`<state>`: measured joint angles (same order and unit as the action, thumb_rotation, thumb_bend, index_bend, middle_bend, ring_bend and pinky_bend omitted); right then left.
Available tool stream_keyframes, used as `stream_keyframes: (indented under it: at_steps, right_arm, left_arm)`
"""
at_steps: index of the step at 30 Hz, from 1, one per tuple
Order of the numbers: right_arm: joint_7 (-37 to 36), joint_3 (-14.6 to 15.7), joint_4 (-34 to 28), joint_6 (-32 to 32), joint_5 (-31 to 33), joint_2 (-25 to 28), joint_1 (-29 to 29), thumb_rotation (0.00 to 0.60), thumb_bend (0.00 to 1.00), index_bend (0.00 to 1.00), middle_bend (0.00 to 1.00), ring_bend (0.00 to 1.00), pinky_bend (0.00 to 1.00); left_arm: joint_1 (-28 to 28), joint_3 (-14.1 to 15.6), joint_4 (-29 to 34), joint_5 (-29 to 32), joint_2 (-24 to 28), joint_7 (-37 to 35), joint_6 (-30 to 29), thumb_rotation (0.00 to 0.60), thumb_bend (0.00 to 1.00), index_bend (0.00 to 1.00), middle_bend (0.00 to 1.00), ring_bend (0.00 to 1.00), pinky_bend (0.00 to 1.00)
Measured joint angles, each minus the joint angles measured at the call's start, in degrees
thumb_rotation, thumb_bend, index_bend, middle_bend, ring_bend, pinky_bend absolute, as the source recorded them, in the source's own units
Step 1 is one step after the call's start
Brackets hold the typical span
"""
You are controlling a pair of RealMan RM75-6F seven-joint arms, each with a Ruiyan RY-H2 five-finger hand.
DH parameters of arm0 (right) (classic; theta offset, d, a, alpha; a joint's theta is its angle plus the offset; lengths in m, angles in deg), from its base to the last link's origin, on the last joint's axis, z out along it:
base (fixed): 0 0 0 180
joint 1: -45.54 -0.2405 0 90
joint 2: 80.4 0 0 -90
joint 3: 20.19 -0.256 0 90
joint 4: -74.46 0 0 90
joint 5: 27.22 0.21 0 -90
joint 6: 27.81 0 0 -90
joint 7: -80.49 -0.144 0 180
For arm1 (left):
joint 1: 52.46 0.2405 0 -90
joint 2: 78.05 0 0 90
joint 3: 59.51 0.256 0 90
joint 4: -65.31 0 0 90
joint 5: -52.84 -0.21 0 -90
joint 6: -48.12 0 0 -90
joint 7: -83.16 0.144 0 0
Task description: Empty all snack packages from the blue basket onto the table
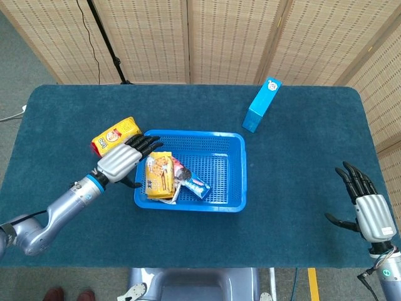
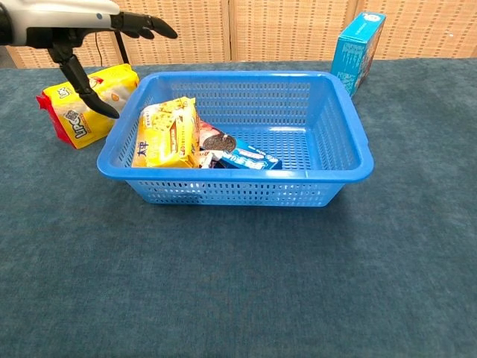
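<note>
Blue basket holds snacks yet.
Left hand, fingers apart and empty, reaches over its rim for the yellow cracker pack.

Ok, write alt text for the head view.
The left hand hovers open at the blue basket's left rim, above a yellow package and a blue one inside. A yellow bag lies outside on the table.
</note>
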<state>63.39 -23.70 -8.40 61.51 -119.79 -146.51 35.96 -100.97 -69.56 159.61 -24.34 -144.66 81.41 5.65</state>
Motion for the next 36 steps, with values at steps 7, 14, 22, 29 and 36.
stream_keyframes:
  at_steps: [7, 14, 22, 29, 36]
  right_arm:
    - [-0.15, -0.34, 0.09, -0.08, 0.60, 0.18, 0.18, 0.600, 0.00, 0.00, 0.00, 0.00, 0.10]
    - [-0.15, -0.54, 0.28, -0.64, 0.92, 0.08, 0.03, 0.600, 0.00, 0.00, 0.00, 0.00, 0.10]
    - [0.15, -0.75, 0.30, -1.00, 1.29, -0.01, -0.03, 0.600, 0.00, 0.00, 0.00, 0.00, 0.10]
    - [-0.12, -1.01, 0.53, -1.70, 2.04, 0.08, -0.08, 0.600, 0.00, 0.00, 0.00, 0.00, 0.10]
    - [0.03, -1.04, 0.42, -2.35, 2.31, 0.11, -0.22, 0.600, 0.00, 0.00, 0.00, 0.00, 0.10]
  left_arm:
    - [-5.47, -0.06, 1.30, 15.61, -1.85, 13.52, 3.74, 0.600, 0.00, 0.00, 0.00, 0.00, 0.00]
    - [-12.56, 1.66, 0.62, 31.08, -5.47, 24.50, 4.58, 0.600, 0.00, 0.00, 0.00, 0.00, 0.00]
    - [-18.68, 3.23, -3.10, 41.03, -11.45, 28.87, 3.83, 0.600, 0.00, 0.00, 0.00, 0.00, 0.06]
    - [-21.90, 4.97, -5.94, 46.39, -14.30, 30.94, 3.46, 0.600, 0.00, 0.00, 0.00, 0.03, 0.35]
    - [-23.05, 6.13, -7.67, 49.71, -14.48, 30.32, 4.29, 0.600, 0.02, 0.37, 0.47, 0.45, 0.67]
